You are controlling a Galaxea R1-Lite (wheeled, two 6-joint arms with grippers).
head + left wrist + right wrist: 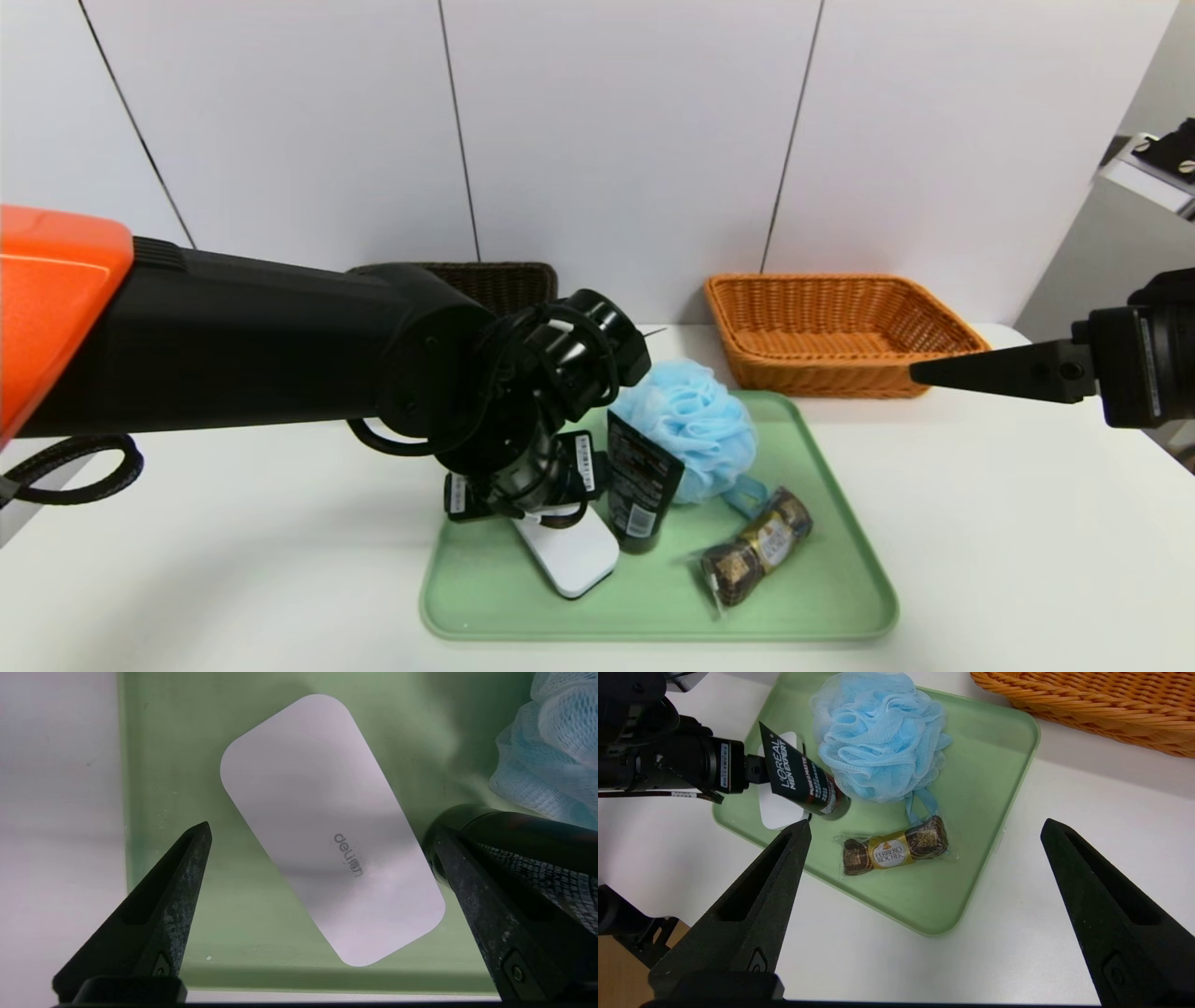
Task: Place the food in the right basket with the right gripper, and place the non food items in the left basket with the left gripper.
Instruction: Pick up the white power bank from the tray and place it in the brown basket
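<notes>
Tray (831, 597) full of mixed stuff on the white bench (1027, 541), left gripper (322, 833) hanging right over the white case (322, 826)

Left jaws are spread wide either side of that flat white case, not touching it, with the black tube (639, 481) just beside it and the blue bath pouf (691, 425) behind. The chocolate pack (758, 546) lies nearer the tray's front right. Right gripper (924, 830) sits off to the right above the bench, jaws spread too, holding nothing. Orange basket (840, 327) is at the back right, dark basket (504, 280) back left behind the left arm
</notes>
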